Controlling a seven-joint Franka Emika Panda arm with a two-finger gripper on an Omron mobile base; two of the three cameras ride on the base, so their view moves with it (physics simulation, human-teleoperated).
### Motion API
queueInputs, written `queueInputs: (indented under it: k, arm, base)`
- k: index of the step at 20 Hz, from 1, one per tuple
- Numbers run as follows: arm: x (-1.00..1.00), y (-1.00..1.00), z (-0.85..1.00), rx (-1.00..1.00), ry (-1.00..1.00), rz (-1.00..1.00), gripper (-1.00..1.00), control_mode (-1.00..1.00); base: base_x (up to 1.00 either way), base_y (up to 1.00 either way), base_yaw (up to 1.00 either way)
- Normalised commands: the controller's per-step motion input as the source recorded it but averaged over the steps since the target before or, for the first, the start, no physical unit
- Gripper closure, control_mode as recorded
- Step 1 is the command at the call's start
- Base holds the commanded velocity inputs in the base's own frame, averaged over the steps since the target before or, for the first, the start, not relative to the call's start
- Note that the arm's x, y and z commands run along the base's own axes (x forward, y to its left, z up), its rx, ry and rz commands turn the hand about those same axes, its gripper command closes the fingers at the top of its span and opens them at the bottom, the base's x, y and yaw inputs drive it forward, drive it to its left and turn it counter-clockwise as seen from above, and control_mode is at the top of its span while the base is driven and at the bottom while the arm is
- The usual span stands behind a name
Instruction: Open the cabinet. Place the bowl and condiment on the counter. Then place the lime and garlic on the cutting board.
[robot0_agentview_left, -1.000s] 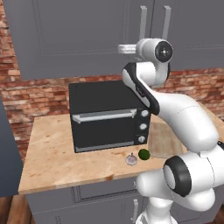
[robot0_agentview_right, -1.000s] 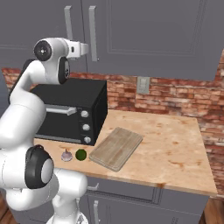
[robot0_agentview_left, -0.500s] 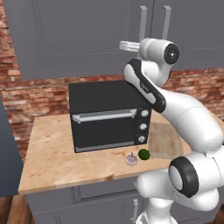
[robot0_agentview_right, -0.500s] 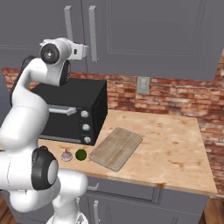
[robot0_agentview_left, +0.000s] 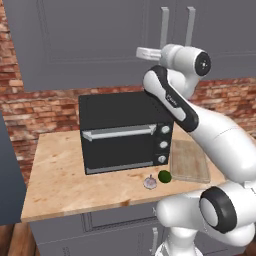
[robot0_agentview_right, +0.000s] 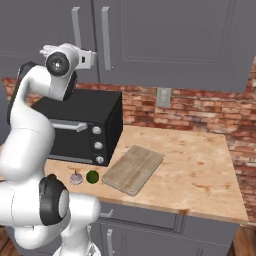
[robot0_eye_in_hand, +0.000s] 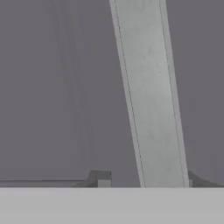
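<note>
Items counted: one worktop (robot0_agentview_right: 200, 170); one oven (robot0_agentview_left: 122, 132) with three knobs (robot0_agentview_left: 163, 144); one cutting board (robot0_agentview_right: 132, 169); one lime (robot0_agentview_right: 92, 176); one garlic (robot0_agentview_right: 76, 177). Above: one cabinet (robot0_agentview_right: 165, 40), two doors, two bar handles (robot0_agentview_right: 105, 37). One wall outlet (robot0_agentview_right: 162, 97). One end effector (robot0_agentview_left: 148, 52).

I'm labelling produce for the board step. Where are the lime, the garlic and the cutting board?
lime (robot0_agentview_right: 92, 176), right base view, middle of the fruit.
garlic (robot0_agentview_right: 76, 178), right base view, middle of the bulb.
cutting board (robot0_agentview_right: 133, 169), right base view, centre of its top face.
</note>
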Motion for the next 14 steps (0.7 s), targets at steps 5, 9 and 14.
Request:
queueInputs:
  k: [5, 9, 14]
  arm:
    - [-0.61, 0.67, 0.26, 0.00, -0.02, 0.00, 1.00, -1.00]
    - [-0.73, 0.64, 0.25, 0.00, 0.00, 0.00, 1.00, -1.00]
    - [-0.84, 0.65, 0.21, 0.00, 0.00, 0.00, 1.00, -1.00]
  base:
    - [0.00, 0.00, 0.00]
    - [0.00, 0.00, 0.00]
    - [0.00, 0.00, 0.00]
